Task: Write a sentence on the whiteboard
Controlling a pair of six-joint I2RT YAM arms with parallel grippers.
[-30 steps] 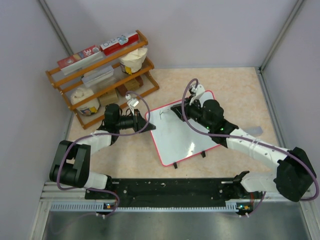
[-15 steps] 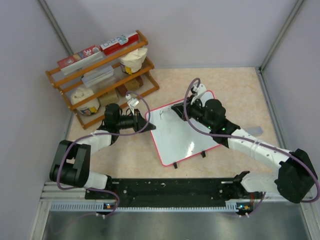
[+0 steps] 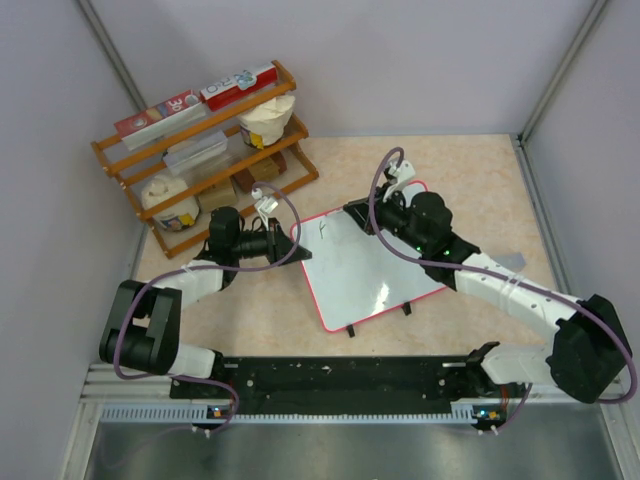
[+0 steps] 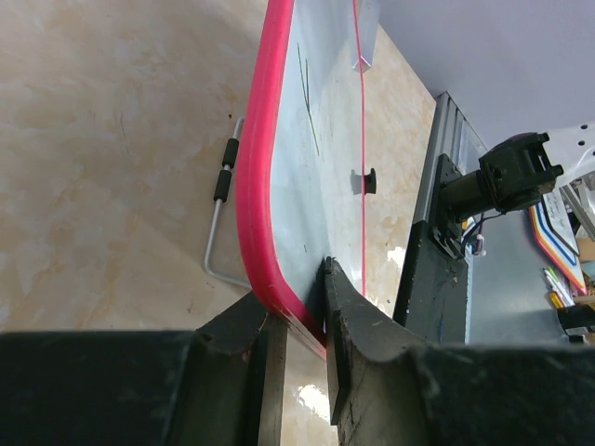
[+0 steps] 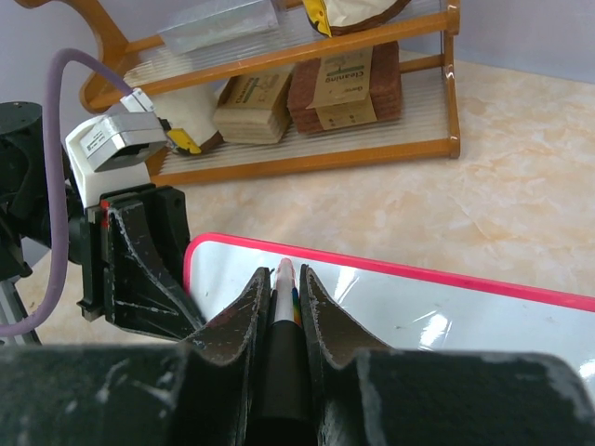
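Note:
The whiteboard [image 3: 365,270], white with a red rim, lies tilted in the middle of the table. My left gripper [image 3: 291,243] is shut on its left corner; in the left wrist view the jaws [image 4: 302,311] clamp the red rim [image 4: 256,177]. My right gripper [image 3: 356,213] is shut on a marker [image 5: 284,283], white-tipped with a black body, over the board's far left part [image 5: 418,311]. Of the sentence only a thin green stroke [image 3: 322,228] shows near the far left corner, also in the left wrist view [image 4: 309,102]. No words are readable.
A wooden shelf rack [image 3: 205,150] with boxes, bags and tubs stands at the back left, close behind the left gripper, and also shows in the right wrist view [image 5: 307,93]. The board's wire foot [image 4: 221,232] rests on the table. Grey walls close in the sides.
My right gripper with the marker has shifted slightly to the right and away over the board's far edge. The left gripper and the board have not moved.

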